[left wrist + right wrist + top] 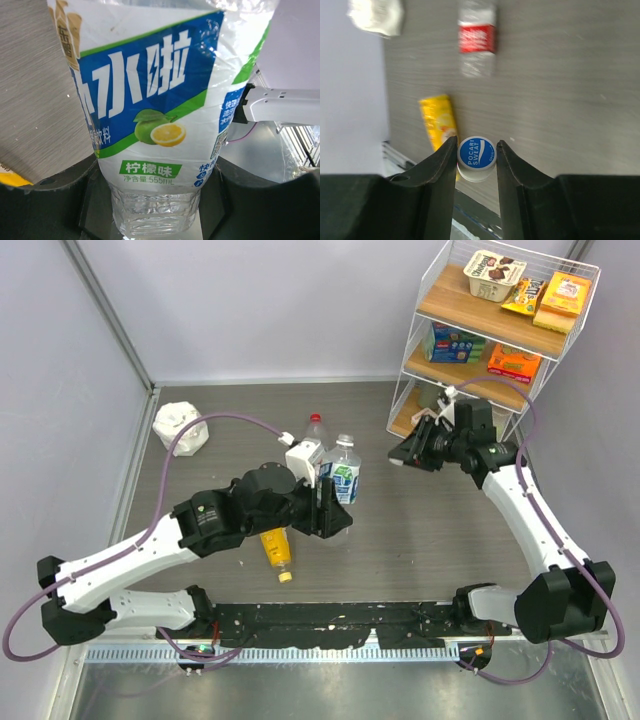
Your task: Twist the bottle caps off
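Now your right gripper (476, 143) pinches the blue-white cap (476, 157) right of centre, while your left gripper (327, 506) clamps a bottle mid-frame. Lower the cap gently onto bare desk (430, 540).

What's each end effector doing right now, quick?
The left end effector is closed on the bottle with the blue and white label.
The right end effector is closed on a blue-topped cap.

The left arm (120, 565) and the right arm (530, 510) are both made of white tube parts with big round black joints. A thin purple cable (168, 470) loops along each one. The fingers (437, 175) are black and smooth.
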